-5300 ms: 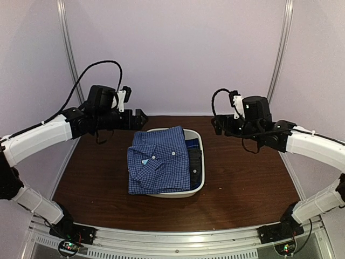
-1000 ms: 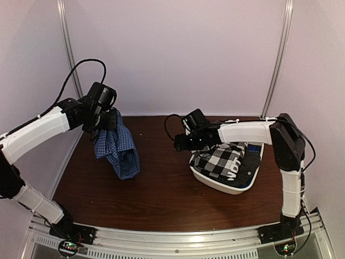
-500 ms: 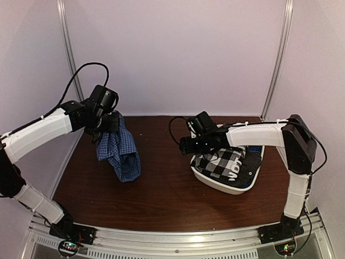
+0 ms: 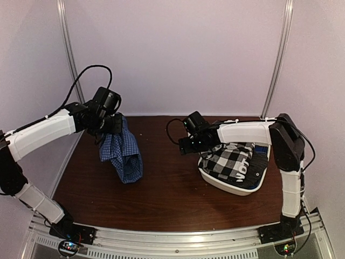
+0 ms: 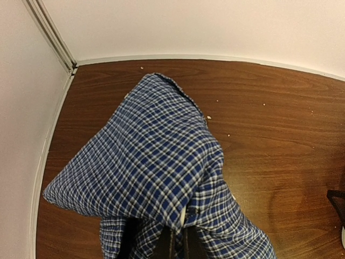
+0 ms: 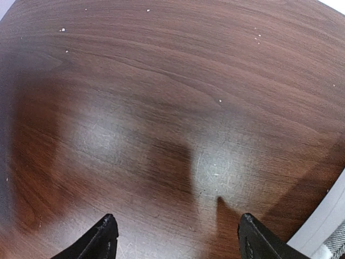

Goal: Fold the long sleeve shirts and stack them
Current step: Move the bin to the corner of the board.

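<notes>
Tabletop (image 4: 161, 202) of dark wood carries a white tub (image 4: 223, 185) at right, holding the bunched black-and-white checked shirt (image 4: 230, 161). Just beside the tub's far-left rim, the right gripper (image 4: 182, 147) hovers over bare wood, fingers spread, holding nothing. Further left, the blue gingham shirt (image 4: 123, 154) hangs bunched from the left gripper (image 4: 115, 125), whose fingers are pinched on the cloth.

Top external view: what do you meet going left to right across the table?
blue gingham shirt hanging from the left gripper → open right gripper → black-and-white checked shirt in the white tub
</notes>
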Robot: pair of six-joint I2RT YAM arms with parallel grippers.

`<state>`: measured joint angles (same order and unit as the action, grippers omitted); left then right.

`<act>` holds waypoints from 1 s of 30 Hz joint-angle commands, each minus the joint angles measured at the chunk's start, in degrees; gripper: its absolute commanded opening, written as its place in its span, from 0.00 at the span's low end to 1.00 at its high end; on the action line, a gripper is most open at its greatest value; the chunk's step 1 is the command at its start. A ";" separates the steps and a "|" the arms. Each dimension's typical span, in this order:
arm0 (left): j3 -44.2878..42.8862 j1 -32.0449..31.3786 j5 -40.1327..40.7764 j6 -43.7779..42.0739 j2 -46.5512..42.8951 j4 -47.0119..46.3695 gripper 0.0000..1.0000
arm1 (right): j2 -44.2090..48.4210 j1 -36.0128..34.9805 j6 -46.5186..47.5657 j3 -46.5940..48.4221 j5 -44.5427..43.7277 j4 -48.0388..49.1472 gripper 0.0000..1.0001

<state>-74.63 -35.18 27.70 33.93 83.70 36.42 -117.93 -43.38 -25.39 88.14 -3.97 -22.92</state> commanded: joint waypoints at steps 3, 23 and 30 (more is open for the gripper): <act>0.27 0.37 -0.07 -0.64 -0.23 -4.60 0.00 | -2.61 -0.32 -1.93 -2.32 2.13 -3.21 0.78; 0.80 0.37 -2.06 -1.27 1.43 -6.72 0.00 | 19.33 2.80 -9.56 -32.54 -6.37 -3.02 0.80; 0.29 0.37 -4.57 -2.21 2.52 -7.48 0.00 | 25.70 6.90 -11.00 -39.42 -6.69 -0.90 0.81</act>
<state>-73.73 -35.18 24.77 33.12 85.86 33.85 -92.90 -39.20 -32.97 53.95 -9.13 -18.02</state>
